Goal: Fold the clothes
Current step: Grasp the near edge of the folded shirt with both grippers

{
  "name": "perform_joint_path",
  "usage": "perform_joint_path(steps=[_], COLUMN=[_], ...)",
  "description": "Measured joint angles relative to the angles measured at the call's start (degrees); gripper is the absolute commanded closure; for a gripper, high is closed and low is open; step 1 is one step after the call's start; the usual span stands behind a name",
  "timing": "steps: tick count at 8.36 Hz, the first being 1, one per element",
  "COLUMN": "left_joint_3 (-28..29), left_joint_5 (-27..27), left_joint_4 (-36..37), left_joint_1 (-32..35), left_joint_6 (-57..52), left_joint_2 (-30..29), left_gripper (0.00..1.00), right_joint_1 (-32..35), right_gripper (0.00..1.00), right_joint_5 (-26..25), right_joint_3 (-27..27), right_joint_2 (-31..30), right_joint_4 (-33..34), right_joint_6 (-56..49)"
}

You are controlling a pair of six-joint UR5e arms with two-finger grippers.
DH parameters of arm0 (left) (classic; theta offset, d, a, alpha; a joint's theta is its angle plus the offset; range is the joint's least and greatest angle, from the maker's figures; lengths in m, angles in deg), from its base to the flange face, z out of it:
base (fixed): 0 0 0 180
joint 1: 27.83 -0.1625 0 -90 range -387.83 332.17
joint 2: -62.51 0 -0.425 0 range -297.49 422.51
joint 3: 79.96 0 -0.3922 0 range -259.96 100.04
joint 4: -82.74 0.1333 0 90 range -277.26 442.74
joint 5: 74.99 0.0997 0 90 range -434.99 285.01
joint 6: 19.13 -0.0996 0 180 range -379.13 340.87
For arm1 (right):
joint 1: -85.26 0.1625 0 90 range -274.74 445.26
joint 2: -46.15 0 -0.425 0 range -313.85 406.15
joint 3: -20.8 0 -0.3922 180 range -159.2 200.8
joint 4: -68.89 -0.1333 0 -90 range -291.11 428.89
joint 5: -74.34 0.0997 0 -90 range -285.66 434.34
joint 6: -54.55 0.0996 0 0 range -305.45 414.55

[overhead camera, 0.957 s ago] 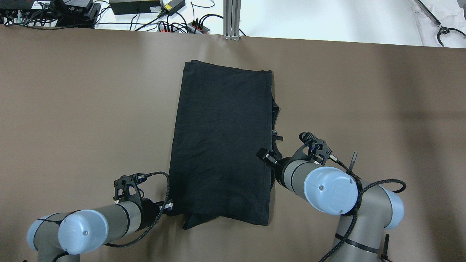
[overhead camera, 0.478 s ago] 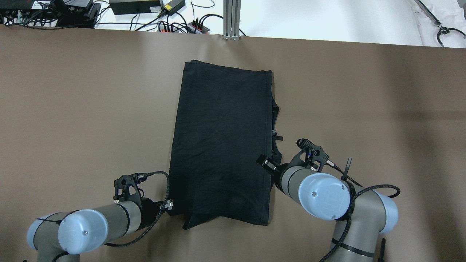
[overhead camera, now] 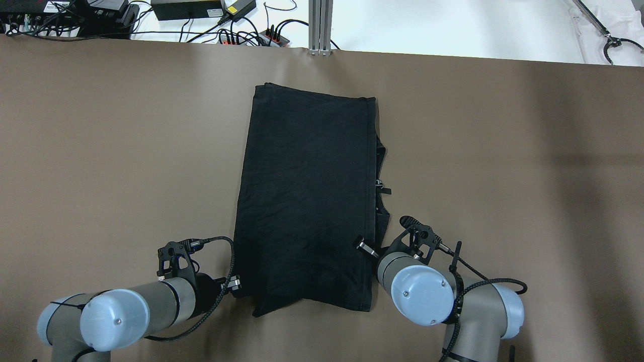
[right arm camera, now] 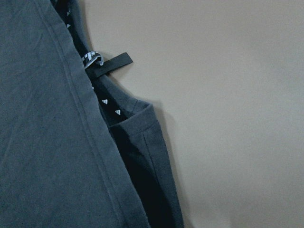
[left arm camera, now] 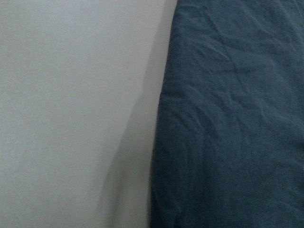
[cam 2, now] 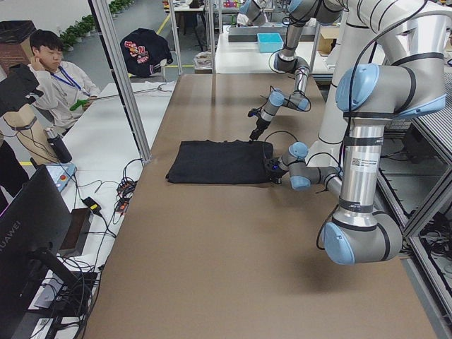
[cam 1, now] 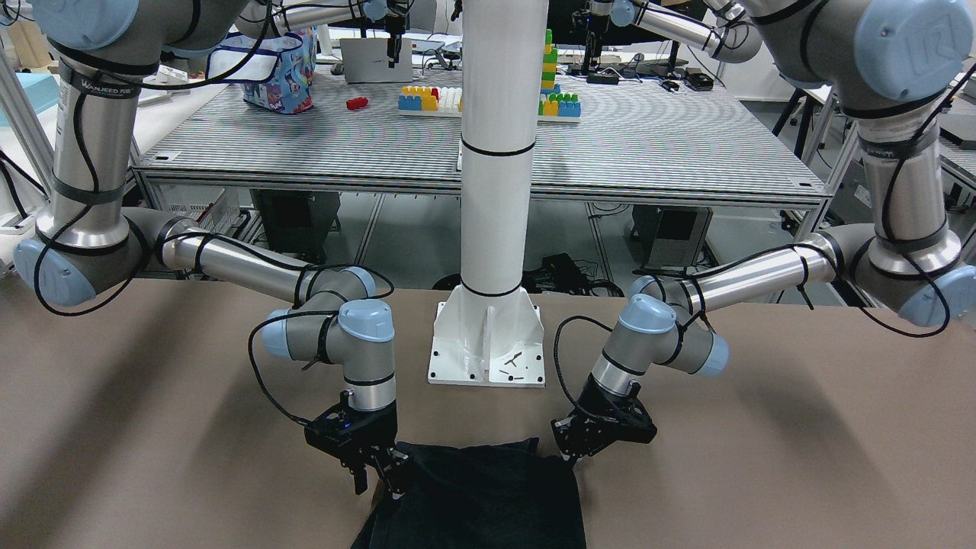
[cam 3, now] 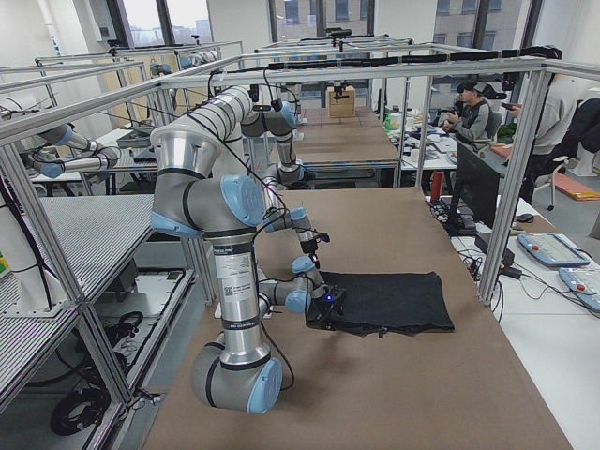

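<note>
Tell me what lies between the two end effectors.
The near end of the black clothes fills that stretch, with the left end effector at one side edge and the right end effector at the other. The overhead view shows it.

The clothes [overhead camera: 307, 201] are soft black cloth, matt and finely creased, with a stitched hem along one side. A flat woven loop [right arm camera: 114, 61] pokes out at that edge. The bench [overhead camera: 100, 151] has a smooth, matt brown covering. The left arm [overhead camera: 151, 301] and the right arm [overhead camera: 417, 286] have satin grey metal tubes and glossy pale-blue plastic caps. A braided black cable [overhead camera: 233, 264] hangs beside the left one. The pillar [cam 1: 499, 191] is glossy white, on a white painted base plate [cam 1: 488, 343].
</note>
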Motion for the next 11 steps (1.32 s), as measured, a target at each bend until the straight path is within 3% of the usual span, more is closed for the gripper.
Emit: perform_joint_path(steps=[3,6,11], left_joint_3=[-0.08,-0.17,-0.29], left_joint_5=[-0.08,-0.09,-0.09], left_joint_4=[-0.06,-0.09,-0.09], left_joint_1=[0.00,0.06,0.09], left_joint_6=[-0.11,-0.17,-0.22], left_joint_2=[0.06,0.13,0.08], left_gripper=[1.00,1.00,1.00], right_joint_1=[-1.81,-3.37,-3.83], right_gripper=[0.27,0.56,0.85], right_joint_5=[-1.85,-4.26,-4.73], right_joint_3=[-0.70,-1.61,-1.61], right_joint_2=[0.38,0.72,1.00], right_joint_4=[-0.07,-0.12,-0.17], right_joint_6=[0.96,1.17,1.09])
